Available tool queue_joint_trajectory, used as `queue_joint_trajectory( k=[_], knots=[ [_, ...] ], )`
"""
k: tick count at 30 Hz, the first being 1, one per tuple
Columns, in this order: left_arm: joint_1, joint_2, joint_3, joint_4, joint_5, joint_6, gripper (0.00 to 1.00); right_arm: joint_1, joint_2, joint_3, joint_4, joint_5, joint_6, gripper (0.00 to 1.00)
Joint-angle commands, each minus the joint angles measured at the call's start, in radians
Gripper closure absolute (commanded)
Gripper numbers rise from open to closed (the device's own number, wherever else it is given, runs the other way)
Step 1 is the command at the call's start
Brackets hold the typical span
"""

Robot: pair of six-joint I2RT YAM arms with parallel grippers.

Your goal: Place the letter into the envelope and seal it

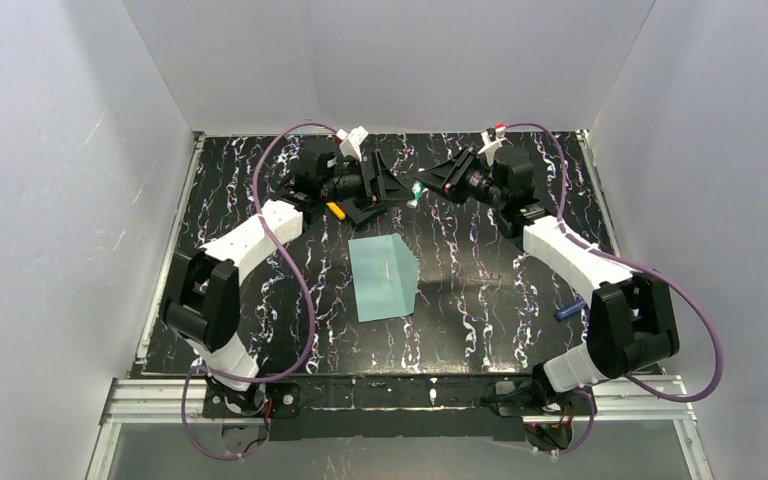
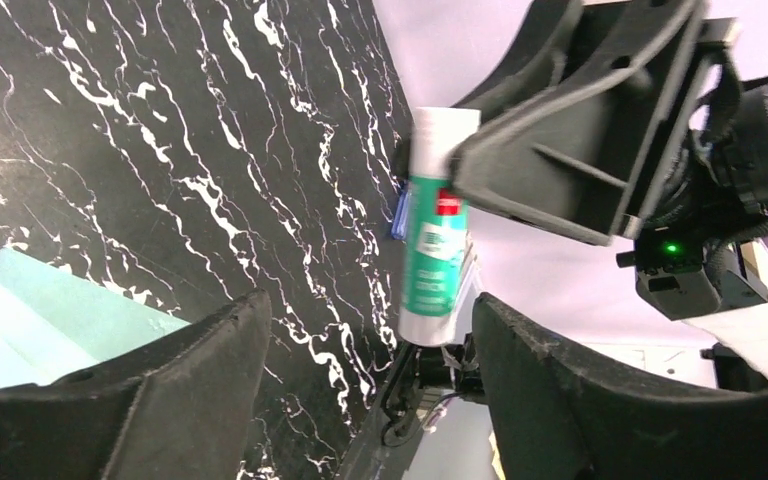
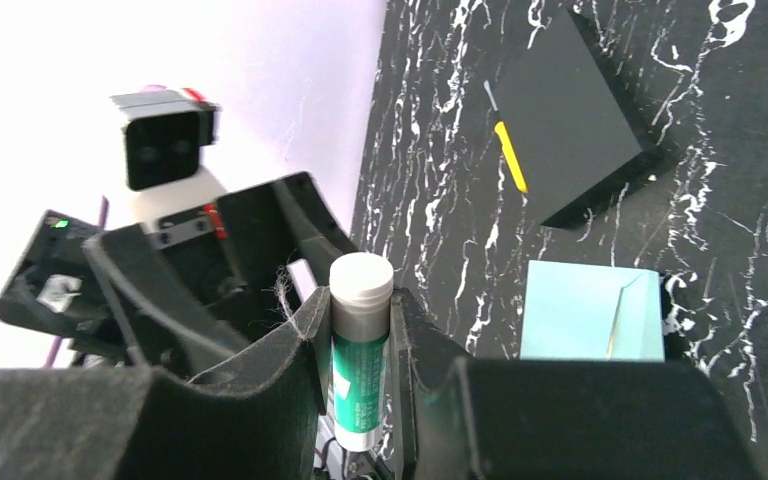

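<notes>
while right pincer [image 3: 360, 345] is clenching a glue stick [image 3: 361, 285] above the desk [image 1: 480, 290] rear | left pincer [image 2: 370, 385] is hanging released just beside it | envelope [image 1: 384, 277] is lying flat mid-desk

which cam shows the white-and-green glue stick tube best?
Right wrist: the white-and-green glue stick tube sits close up, clamped in the right hand, white end and label clear. Left wrist shows the tube too, partly hidden by that hand. Top external shows only a tiny green speck.
</notes>
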Motion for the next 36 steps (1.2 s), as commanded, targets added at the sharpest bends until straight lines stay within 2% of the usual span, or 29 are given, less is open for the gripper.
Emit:
queue_joint_trajectory(
  k=[1,9,13,15,17,18,20,22,28,36],
  knots=[
    [-0.005,0.039,0.036,0.040,0.085,-0.064,0.31,-0.001,0.017,0.068,0.097,-0.052,0.071,0.77],
    [-0.017,0.091,0.057,0.110,0.146,-0.146,0.40,0.017,0.051,0.069,0.129,-0.079,0.088,0.77],
    [-0.019,0.113,0.056,0.128,0.157,-0.169,0.59,0.019,0.063,0.072,0.141,-0.086,0.094,0.77],
    [-0.019,0.117,0.057,0.132,0.160,-0.164,0.74,0.020,0.070,0.082,0.115,-0.097,0.073,0.75],
    [-0.020,0.118,0.054,0.151,0.182,-0.139,0.94,0.021,0.075,0.105,0.049,-0.096,0.001,0.63],
    [-0.019,0.117,0.052,0.153,0.191,-0.120,1.00,0.021,0.078,0.124,-0.046,-0.087,-0.043,0.56],
    [-0.017,0.106,0.030,0.154,0.207,-0.057,1.00,0.021,0.088,0.176,-0.188,-0.057,-0.127,0.46],
    [-0.014,0.083,-0.005,0.153,0.222,0.015,1.00,0.021,0.095,0.218,-0.268,-0.043,-0.174,0.45],
    [-0.004,0.036,-0.053,0.141,0.283,0.176,1.00,0.021,0.156,0.330,-0.475,-0.143,-0.253,0.57],
    [0.012,0.037,-0.024,0.071,0.302,0.285,1.00,0.021,0.170,0.361,-0.528,-0.223,-0.277,0.73]
  ],
)
